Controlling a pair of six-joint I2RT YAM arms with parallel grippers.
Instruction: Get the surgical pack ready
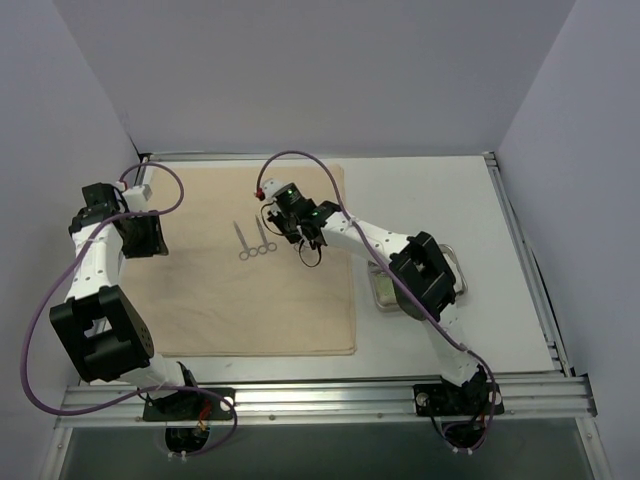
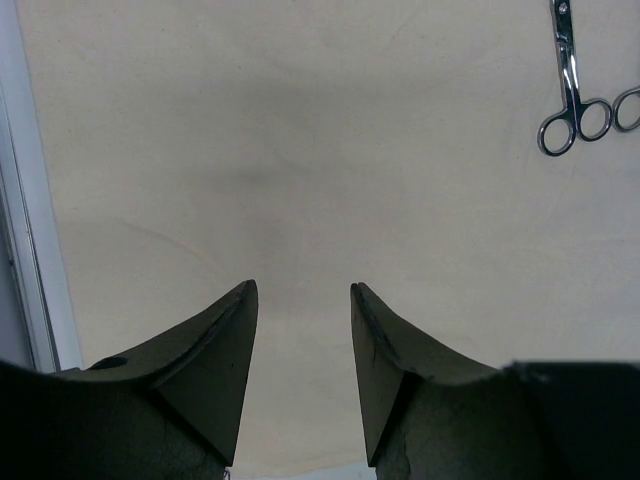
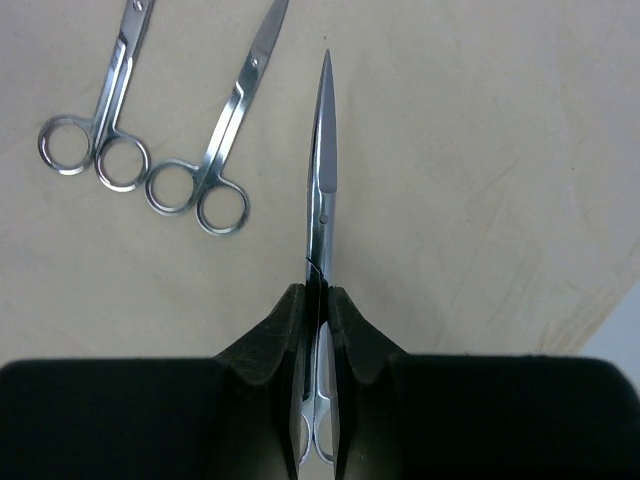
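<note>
The large beige cloth lies spread flat on the table. Two pairs of steel scissors lie side by side on its far middle; they also show in the right wrist view. My right gripper is shut on a third steel scissor-handled instrument, held just right of those two, tip pointing away. My left gripper is open and empty over the cloth's left part. The steel tray sits right of the cloth, partly under my right arm. Tweezers and green packets are out of view.
The white table is bounded by metal rails at the right and front. Grey walls close in the left, back and right. A purple cable loops above the right wrist.
</note>
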